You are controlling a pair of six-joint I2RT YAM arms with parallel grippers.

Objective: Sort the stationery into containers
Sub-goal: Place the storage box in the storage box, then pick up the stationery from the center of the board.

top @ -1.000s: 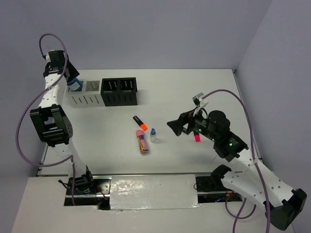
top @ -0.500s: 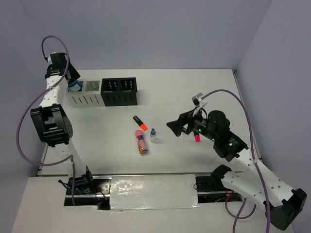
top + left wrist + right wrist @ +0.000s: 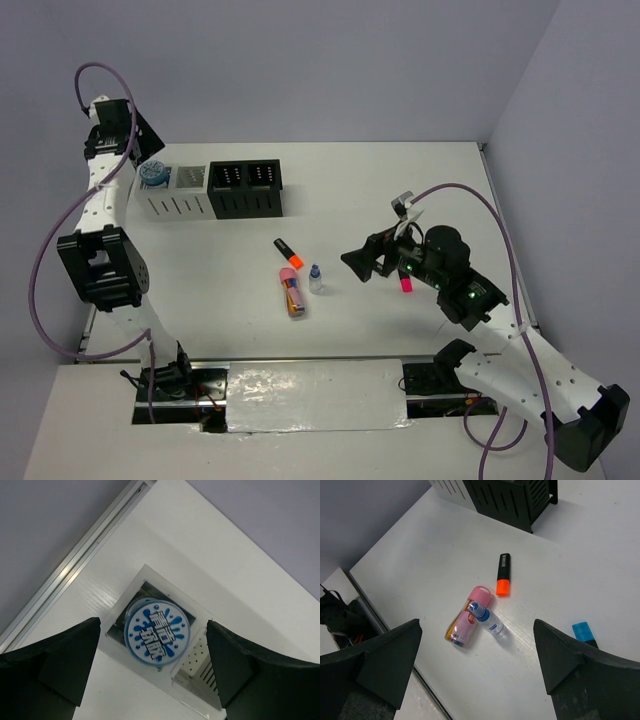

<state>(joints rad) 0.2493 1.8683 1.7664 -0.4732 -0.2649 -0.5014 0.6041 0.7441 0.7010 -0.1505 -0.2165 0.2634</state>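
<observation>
A round blue piece [image 3: 153,174] lies in the leftmost white container [image 3: 150,205]; in the left wrist view the piece [image 3: 156,630] fills that container [image 3: 120,607]. My left gripper [image 3: 138,133] [image 3: 152,652] is open and empty above it. A second white container [image 3: 190,192] and two black containers [image 3: 245,188] stand to its right. The orange highlighter [image 3: 289,253] [image 3: 503,574], the pink-orange tube [image 3: 292,290] [image 3: 468,616] and the blue-capped bottle [image 3: 316,279] [image 3: 488,621] lie mid-table. My right gripper [image 3: 362,262] [image 3: 477,645] is open to the right of them. A blue highlighter [image 3: 583,632] and a pink one [image 3: 405,284] lie under my right arm.
The table's left edge has a metal rail [image 3: 75,562] next to the white containers. The near table edge [image 3: 385,625] drops off just past the tube. The black containers [image 3: 515,497] stand at the top of the right wrist view. Grey walls close the back and right.
My left gripper has lifted up and back from the leftmost white container, leaving the round blue piece inside. The right arm has barely shifted.
</observation>
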